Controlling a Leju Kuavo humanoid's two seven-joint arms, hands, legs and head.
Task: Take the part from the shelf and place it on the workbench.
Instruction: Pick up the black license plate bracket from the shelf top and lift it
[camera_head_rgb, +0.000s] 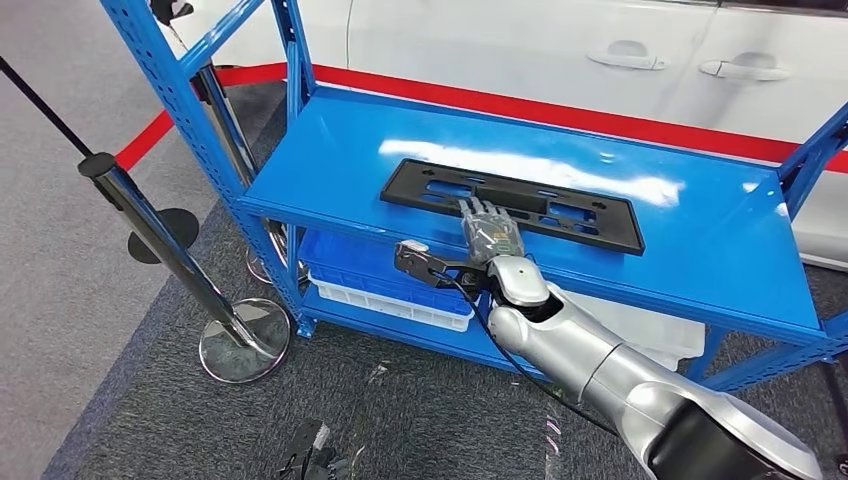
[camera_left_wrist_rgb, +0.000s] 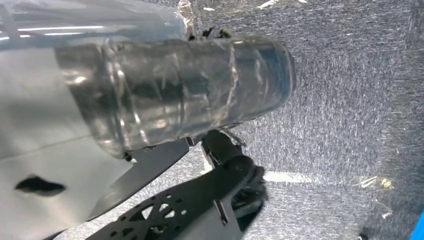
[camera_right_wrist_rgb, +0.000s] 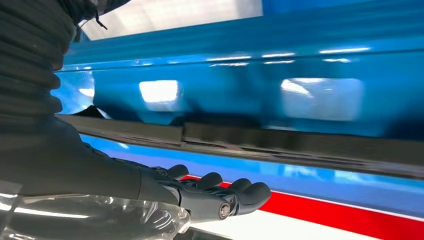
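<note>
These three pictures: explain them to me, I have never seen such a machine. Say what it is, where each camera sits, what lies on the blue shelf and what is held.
It is a walking robot with silver arms and many-fingered hands. The wide picture comes from its head, looking down at a blue shelf. On that shelf lies a flat black part with cut-out slots. The right hand reaches out over the part's near edge, fingers just above it; it has not lifted it. The right wrist camera sits behind that hand and sees the part edge-on. The left wrist camera hangs low and looks at grey carpet; it does not show plainly how the left hand's fingers stand.
</note>
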